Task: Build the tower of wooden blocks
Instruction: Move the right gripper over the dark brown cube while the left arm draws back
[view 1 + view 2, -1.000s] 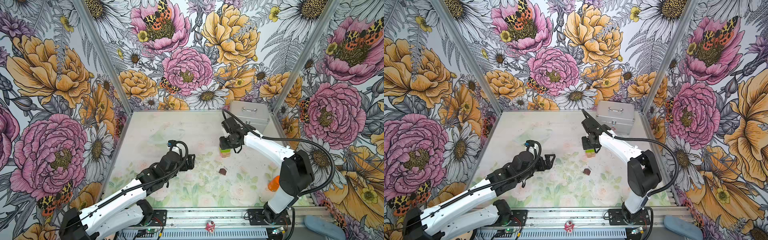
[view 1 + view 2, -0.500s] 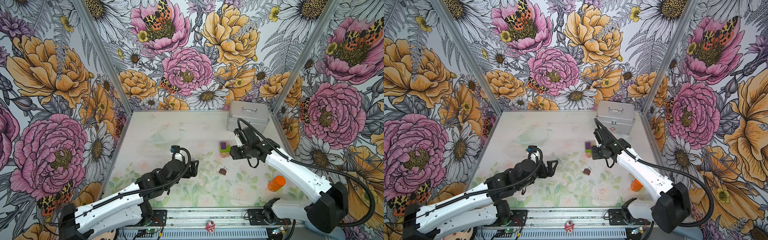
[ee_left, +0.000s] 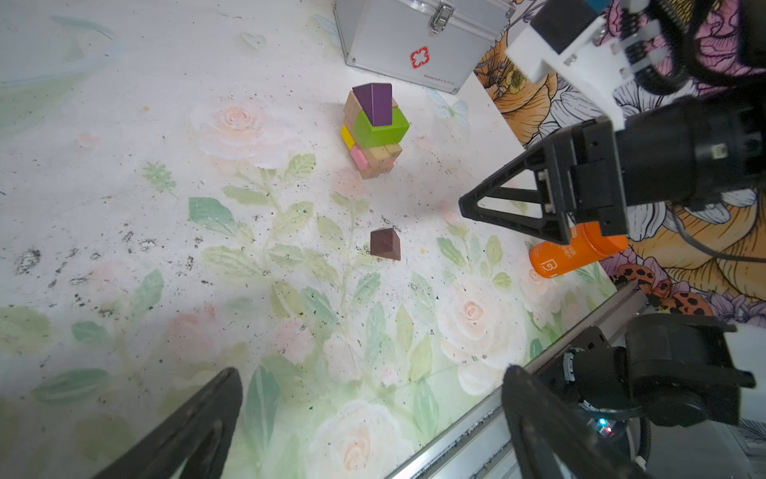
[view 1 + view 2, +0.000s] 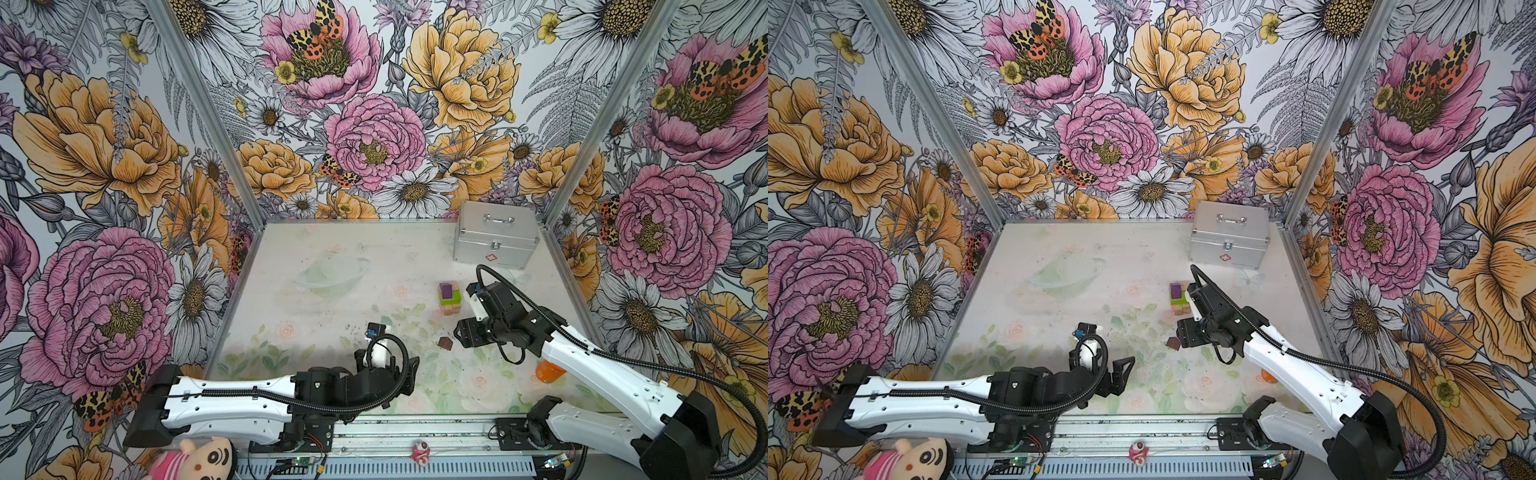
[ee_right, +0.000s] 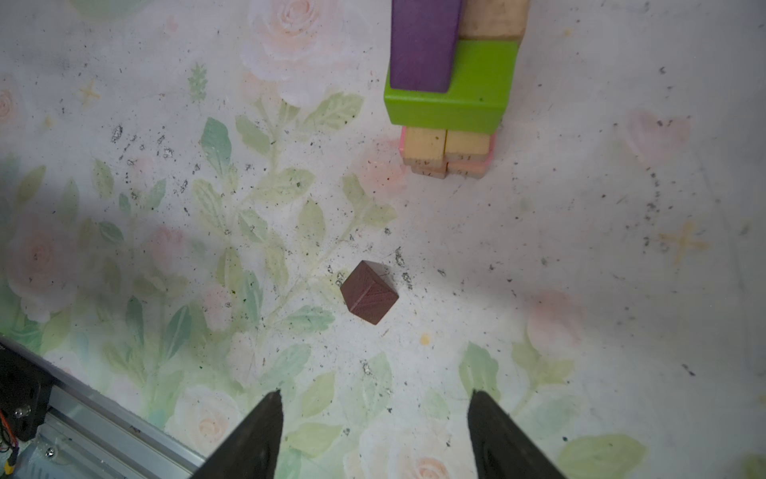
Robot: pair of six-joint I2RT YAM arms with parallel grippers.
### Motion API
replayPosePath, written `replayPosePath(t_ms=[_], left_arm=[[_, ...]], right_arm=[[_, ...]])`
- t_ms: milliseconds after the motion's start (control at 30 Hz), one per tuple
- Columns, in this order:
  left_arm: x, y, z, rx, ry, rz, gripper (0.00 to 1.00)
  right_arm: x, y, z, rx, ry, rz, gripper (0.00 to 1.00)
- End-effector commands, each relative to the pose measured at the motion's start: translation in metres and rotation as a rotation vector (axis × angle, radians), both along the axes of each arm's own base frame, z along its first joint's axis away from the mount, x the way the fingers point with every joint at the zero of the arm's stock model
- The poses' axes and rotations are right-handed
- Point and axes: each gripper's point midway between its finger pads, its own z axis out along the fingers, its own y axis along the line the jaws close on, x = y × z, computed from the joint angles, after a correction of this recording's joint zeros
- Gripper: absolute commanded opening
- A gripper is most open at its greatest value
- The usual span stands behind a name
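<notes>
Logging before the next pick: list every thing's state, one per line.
wood block tower: standing, purple brick on top
dark-brown brick: loose, apart from tower
silver case: shut
orange bottle: lying on its side
left gripper: jaws open, empty
right gripper: jaws open, empty

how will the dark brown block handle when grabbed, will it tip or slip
The dark-brown block looks like rigid wood, so it should not flex. Its flat faces probably give the jaws a firm hold. It seems to sit flat, turned diagonal to the right gripper, so a glancing touch may twist it.
</notes>
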Motion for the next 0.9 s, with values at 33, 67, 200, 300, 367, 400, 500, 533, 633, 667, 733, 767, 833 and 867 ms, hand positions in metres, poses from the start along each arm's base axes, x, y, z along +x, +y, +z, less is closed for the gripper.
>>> replayPosePath(t_ms=[33, 67, 200, 300, 367, 400, 500, 533, 633, 667, 733, 767, 833, 867], left_arm=[[-0.001, 0.005, 0.012, -0.029, -0.034, 0.065, 0.99], [-0.002, 0.005, 0.012, -0.031, -0.034, 0.062, 0.99], [-0.004, 0.012, 0.011, -0.034, -0.033, 0.067, 0.99], [-0.002, 0.020, 0.011, -0.034, -0.040, 0.079, 0.99], [-0.001, 0.025, 0.013, -0.039, -0.047, 0.089, 0.99], [0.000, 0.028, 0.013, -0.040, -0.050, 0.094, 0.99], [0.003, 0.036, 0.011, -0.046, -0.051, 0.109, 0.99], [0.004, 0.039, 0.010, -0.050, -0.049, 0.113, 0.99], [0.006, 0.045, 0.008, -0.059, -0.045, 0.119, 0.99], [0.007, 0.046, 0.007, -0.059, -0.044, 0.123, 0.99], [0.009, 0.050, 0.005, -0.059, -0.040, 0.126, 0.99], [0.009, 0.051, 0.005, -0.060, -0.039, 0.127, 0.99], [0.011, 0.053, 0.004, -0.059, -0.036, 0.126, 0.99], [0.012, 0.054, 0.004, -0.059, -0.037, 0.128, 0.99]], right_arm=[[-0.001, 0.020, -0.027, 0.051, 0.040, 0.008, 0.73], [0.000, 0.021, -0.032, 0.043, 0.042, 0.014, 0.73], [0.005, 0.023, -0.045, 0.005, 0.032, 0.027, 0.73], [0.009, 0.024, -0.050, -0.019, 0.022, 0.039, 0.74], [0.011, 0.025, -0.053, -0.032, 0.018, 0.056, 0.74], [0.012, 0.025, -0.055, -0.041, 0.016, 0.060, 0.73], [0.015, 0.024, -0.061, -0.074, 0.018, 0.074, 0.64], [0.015, 0.024, -0.063, -0.085, 0.021, 0.078, 0.61], [0.017, 0.025, -0.068, -0.113, 0.023, 0.094, 0.54], [0.018, 0.026, -0.069, -0.121, 0.024, 0.099, 0.53], [0.019, 0.027, -0.071, -0.138, 0.025, 0.111, 0.53], [0.020, 0.028, -0.072, -0.143, 0.024, 0.117, 0.53], [0.022, 0.027, -0.074, -0.168, 0.021, 0.121, 0.53], [0.023, 0.028, -0.075, -0.173, 0.023, 0.123, 0.52]])
